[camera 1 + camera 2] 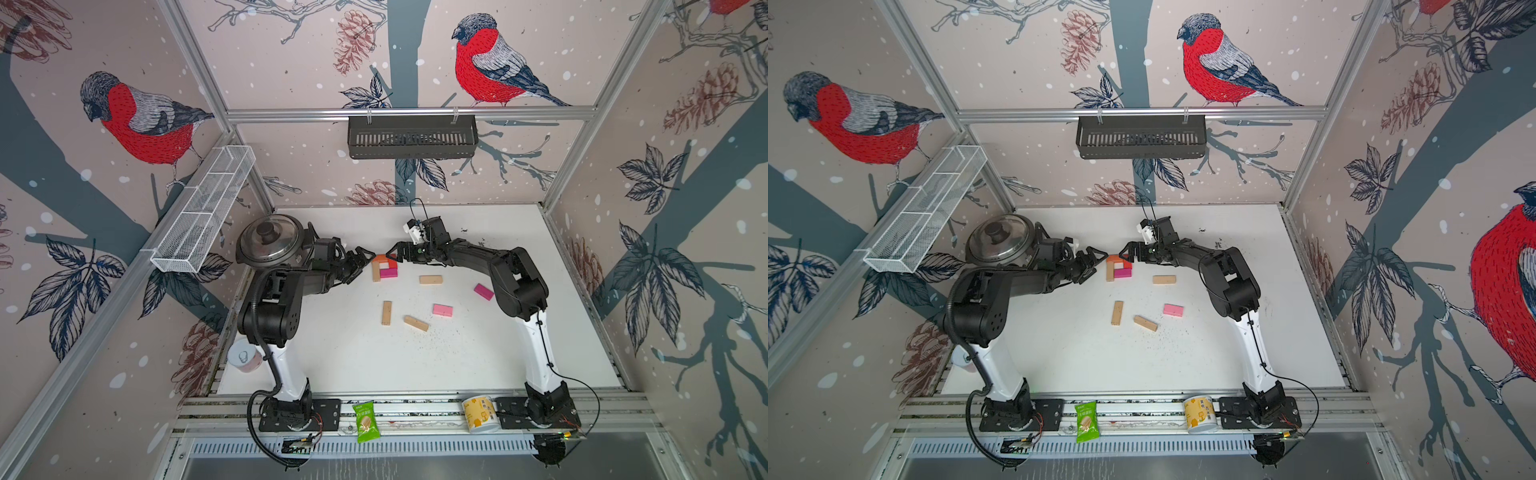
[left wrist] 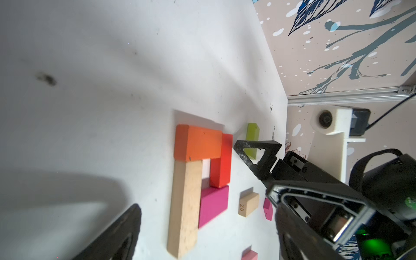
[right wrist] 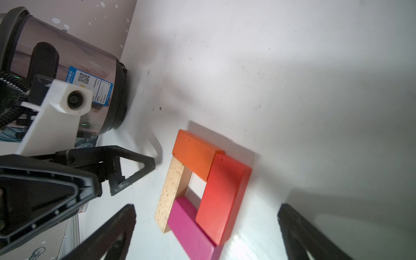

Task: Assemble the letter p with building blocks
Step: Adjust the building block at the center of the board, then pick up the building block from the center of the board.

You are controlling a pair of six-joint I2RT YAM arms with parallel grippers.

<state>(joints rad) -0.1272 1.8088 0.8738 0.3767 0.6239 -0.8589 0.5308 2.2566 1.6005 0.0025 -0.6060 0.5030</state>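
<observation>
The white table (image 1: 457, 361) holds a flat letter P (image 1: 388, 273) made of blocks near the back, a shiny pot (image 1: 272, 241) near it, three loose tan blocks (image 1: 387, 312) and two pink blocks (image 1: 442, 310) lying apart.

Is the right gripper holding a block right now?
No, in the right wrist view the right gripper is open with nothing between its jaws, and the letter p lies flat on the table.

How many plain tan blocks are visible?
4. The stem block of the letter p; a tan block beside its loop; a lengthwise tan block and a slanted tan block farther forward. Others may be hidden.
</observation>
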